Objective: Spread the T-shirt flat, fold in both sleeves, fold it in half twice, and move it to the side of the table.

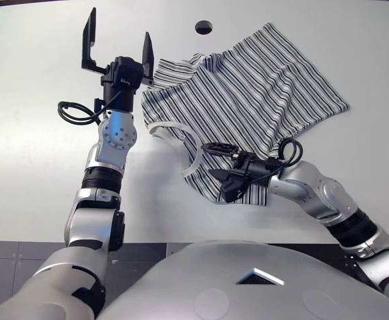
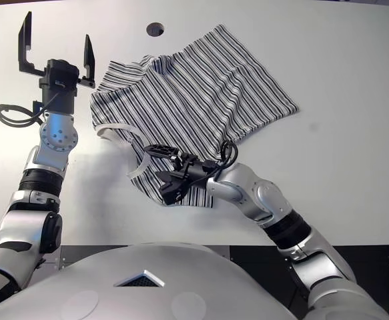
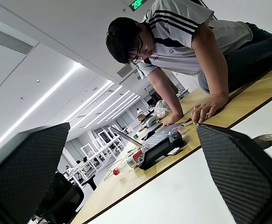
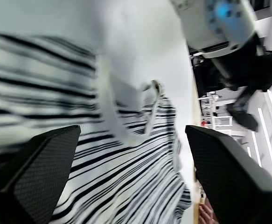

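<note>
The left arm [image 1: 107,167] rises along the left side of the frame, forearm nearly vertical. The left gripper [image 1: 117,52] sits in the upper left, its fingers [image 1: 89,40] spread wide and pointing at the top edge. The right arm [image 1: 314,190] enters from the lower right, elbow bent, forearm angled toward the centre. The right gripper [image 1: 217,168], just below centre, points left with its jaws parted.

Head stereo pair downward over shared table [image 1: 34,67]; wrist cameras close-up.

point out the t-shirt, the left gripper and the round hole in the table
T-shirt [image 1: 247,93], left eye view, middle of the striped fabric.
Left gripper [image 1: 119,25], left eye view, midway between its open fingertips.
Round hole [image 1: 203,27], left eye view, its dark centre.
</note>
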`<state>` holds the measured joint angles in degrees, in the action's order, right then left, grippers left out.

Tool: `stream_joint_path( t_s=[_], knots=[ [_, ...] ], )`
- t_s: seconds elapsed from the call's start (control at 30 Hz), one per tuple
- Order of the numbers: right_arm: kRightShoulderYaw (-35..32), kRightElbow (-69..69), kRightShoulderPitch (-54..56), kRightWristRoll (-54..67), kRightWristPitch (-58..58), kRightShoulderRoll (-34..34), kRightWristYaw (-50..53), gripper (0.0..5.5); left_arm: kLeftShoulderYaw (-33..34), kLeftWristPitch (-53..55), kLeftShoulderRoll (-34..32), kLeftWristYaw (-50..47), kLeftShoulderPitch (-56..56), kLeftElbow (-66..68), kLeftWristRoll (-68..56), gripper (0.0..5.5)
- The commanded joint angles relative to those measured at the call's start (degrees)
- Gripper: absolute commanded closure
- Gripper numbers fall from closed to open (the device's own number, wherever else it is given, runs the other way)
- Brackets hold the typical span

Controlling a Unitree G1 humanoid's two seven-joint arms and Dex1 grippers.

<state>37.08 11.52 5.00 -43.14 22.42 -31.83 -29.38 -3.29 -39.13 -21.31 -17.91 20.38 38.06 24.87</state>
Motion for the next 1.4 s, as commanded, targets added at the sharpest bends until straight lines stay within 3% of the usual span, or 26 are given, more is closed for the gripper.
stream_joint_path(
  t_s=[0.03, 0.13, 0.23, 0.33, 0.43, 0.53, 0.63, 0.8, 0.93, 1.17, 1.4],
  knots=[
    [1.5, -1.49, -2.24, -1.67, 2.72, -6.23, -5.18, 1.34, -0.51, 0.39, -0.21, 0.59, 0.51, -0.38, -0.12, 0.49],
    [-1.8, -0.76, -4.96, 1.2, 4.54, -13.39, -7.19, 1.34, -1.14, 0.34, -0.62, 1.03, 1.22, -0.55, 0.37, 0.49],
    [-10.0, 2.18, -11.21, 8.99, 7.92, -26.82, -8.45, 1.34, -1.63, 0.4, -1.78, 1.52, 1.58, -0.71, 1.07, 0.49],
    [-17.88, 5.56, -17.18, 14.36, 9.31, -35.42, -8.2, 1.34, -1.85, 0.6, -3.33, 2.22, 2.22, -0.95, 1.67, 0.49],
    [-27.34, 9.92, -24.67, 17.84, 9.36, -41.66, -8.85, 1.34, -2.49, 0.68, -4.97, 3.72, 3.59, -0.79, 2.34, 0.49],
    [-35.53, 15.09, -29.73, 21.4, 9.2, -43.63, -11.37, 1.34, -4.64, 0.26, -5.83, 5.81, 5.88, 0.71, 3.86, 0.49],
    [-35.54, 18.29, -24.75, 26.09, 9.09, -38.98, -10.83, 1.34, -7.88, -0.57, -4.65, 7.24, 10.12, 3.98, 5.8, 0.49],
    [-33.23, 20.35, -10.52, 39.25, 2.86, -22.36, -3.73, 1.34, -18.7, -3.84, 3.14, 10.89, 22.0, 14.85, 12.51, 0.49],
    [-30.28, 17.5, -7.6, 39.38, 1.06, -14.63, -1.87, 1.34, -26.67, -2.84, 11.72, 13.08, 29.49, 26.02, 17.89, 0.49],
    [-28.58, 12.1, -4.67, 35.56, 0.31, -7.16, 0.4, 1.34, -35.28, 7.29, 20.72, 11.37, 35.22, 37.95, 24.81, 0.49],
    [-26.72, 9.53, -5.26, 33.69, 1.81, -4.0, 0.24, 1.34, -41.14, 19.01, 19.23, 10.26, 33.16, 41.92, 29.81, 0.49]
  ],
)
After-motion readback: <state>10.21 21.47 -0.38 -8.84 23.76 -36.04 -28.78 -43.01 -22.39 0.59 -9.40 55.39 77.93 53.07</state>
